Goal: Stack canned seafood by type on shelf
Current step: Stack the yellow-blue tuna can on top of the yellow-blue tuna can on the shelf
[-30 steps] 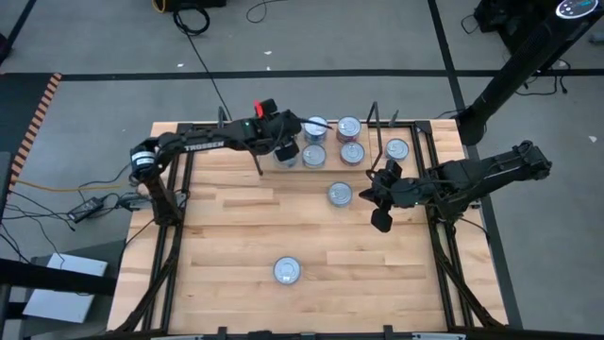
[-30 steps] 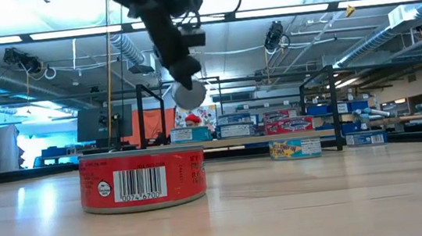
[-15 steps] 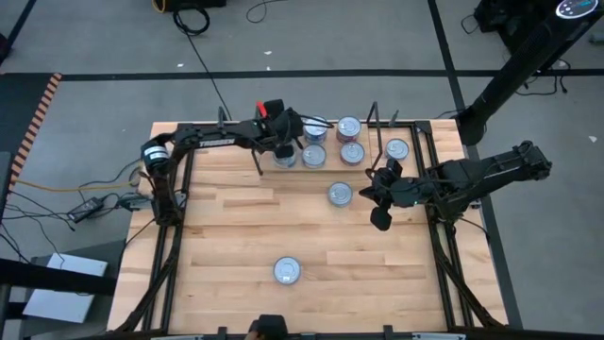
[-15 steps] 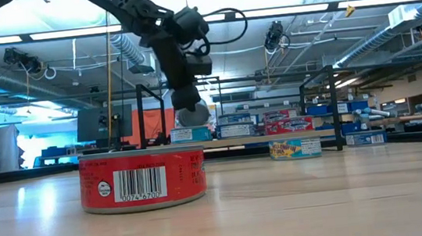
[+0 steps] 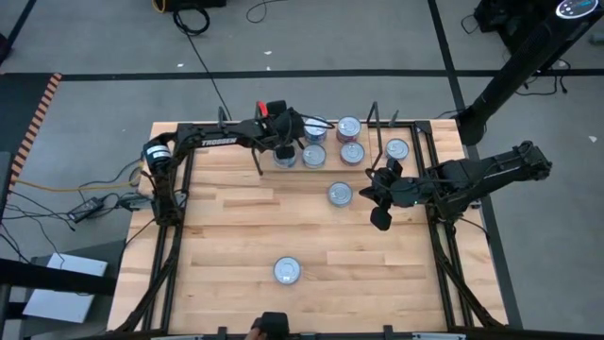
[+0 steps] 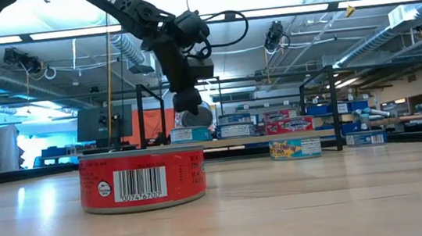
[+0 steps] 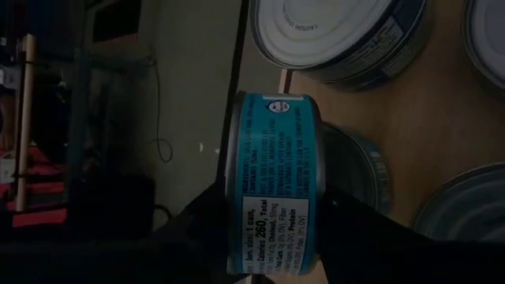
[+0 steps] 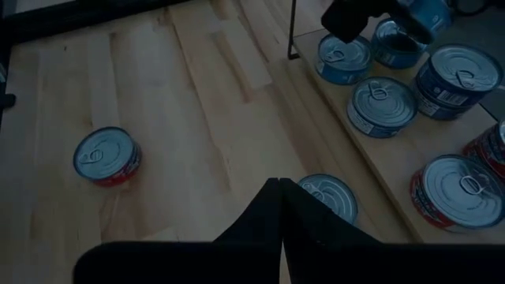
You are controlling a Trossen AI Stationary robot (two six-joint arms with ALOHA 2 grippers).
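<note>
My left gripper (image 7: 272, 237) has its two fingers (image 7: 197, 229) clamped on a teal-labelled tin (image 7: 272, 181), which I hold on edge, its label facing my wrist camera, right over another teal tin (image 5: 285, 158) at the left end of the shelf (image 5: 373, 168); in the low view the held tin (image 6: 195, 117) hangs just above that one, and I cannot tell whether they touch. Around it on the shelf, there are more tins: a dark blue stack of two and a red stack of two at the back, then a blue one (image 5: 313, 155) and a red one (image 5: 352, 152) in front. Another tin (image 5: 397, 148) sits beyond the right wire upright (image 5: 376, 123). My right gripper (image 8: 281, 207) hangs over the right side of the table (image 5: 226, 236) with its fingers pressed together and nothing between them. Two tins lie on the open board: one (image 5: 340, 194) just beside that right gripper, and a red one (image 5: 287, 271) well apart near the front edge. That makes more than nine tins counting the one I hold.
</note>
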